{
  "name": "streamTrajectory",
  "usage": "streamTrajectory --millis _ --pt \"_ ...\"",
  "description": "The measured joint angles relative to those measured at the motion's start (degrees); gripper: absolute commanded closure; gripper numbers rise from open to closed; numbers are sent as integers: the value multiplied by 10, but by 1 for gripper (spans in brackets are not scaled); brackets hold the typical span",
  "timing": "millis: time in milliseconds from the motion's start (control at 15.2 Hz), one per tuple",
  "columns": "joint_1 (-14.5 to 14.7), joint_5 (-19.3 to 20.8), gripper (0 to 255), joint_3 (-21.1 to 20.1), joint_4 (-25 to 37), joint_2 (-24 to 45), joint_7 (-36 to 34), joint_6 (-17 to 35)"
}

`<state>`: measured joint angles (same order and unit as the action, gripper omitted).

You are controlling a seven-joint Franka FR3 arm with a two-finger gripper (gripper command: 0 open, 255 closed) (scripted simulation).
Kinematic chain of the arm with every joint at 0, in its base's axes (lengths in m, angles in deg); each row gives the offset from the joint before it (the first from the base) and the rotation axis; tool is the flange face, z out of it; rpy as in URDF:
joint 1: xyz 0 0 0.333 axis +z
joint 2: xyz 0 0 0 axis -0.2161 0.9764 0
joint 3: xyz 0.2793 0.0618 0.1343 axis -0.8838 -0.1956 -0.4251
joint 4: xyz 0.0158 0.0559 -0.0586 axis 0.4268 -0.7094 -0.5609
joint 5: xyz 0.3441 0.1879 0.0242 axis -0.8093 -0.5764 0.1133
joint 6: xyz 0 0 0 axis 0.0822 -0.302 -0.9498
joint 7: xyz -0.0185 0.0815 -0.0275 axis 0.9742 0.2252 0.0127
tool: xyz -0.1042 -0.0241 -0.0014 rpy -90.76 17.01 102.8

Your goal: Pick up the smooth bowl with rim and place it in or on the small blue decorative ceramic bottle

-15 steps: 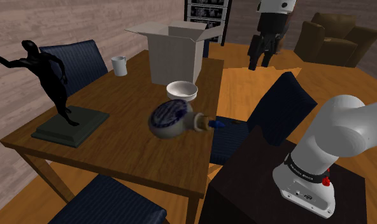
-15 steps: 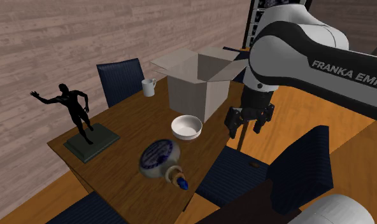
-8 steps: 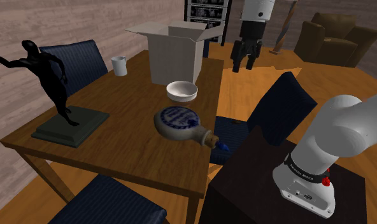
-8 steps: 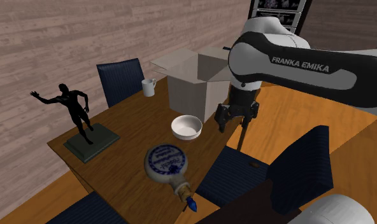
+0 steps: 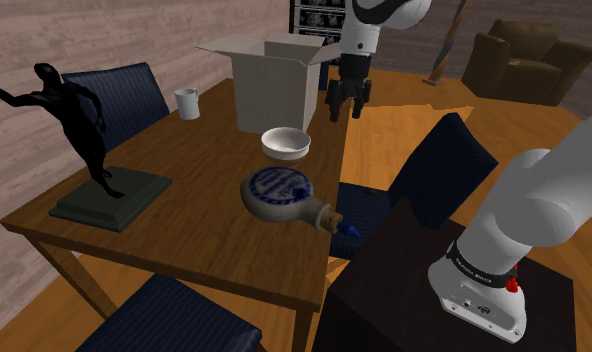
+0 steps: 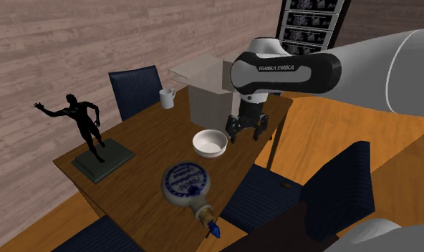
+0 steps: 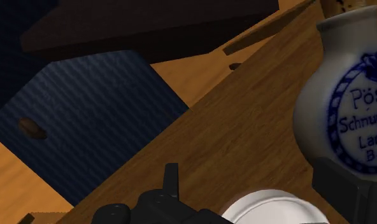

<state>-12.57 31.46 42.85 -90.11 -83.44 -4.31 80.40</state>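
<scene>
Since the bowl stands upright, mouth up, toward the far right part of the table in the shoulder view, the coming move turns on its offset from the gripper. The bowl lies just to that view's left of the gripper, a little nearer and lower, so the approach probably has to go left and down. The fingers stand apart with nothing between them. Being round, the bowl has no long axis, so any stretch of rim looks equally good to grasp. The bottle lies on its side just near of the bowl, broad face up. Its long axis runs from far left to near right, with the corked neck pointing toward the table's near right edge
</scene>
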Motion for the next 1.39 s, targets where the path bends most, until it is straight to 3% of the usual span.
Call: streamTrajectory --millis 858,1386 --pt "-6 -48 0 14 212 298 29 58" --pt "-3 -58 0 10 194 329 34 106"
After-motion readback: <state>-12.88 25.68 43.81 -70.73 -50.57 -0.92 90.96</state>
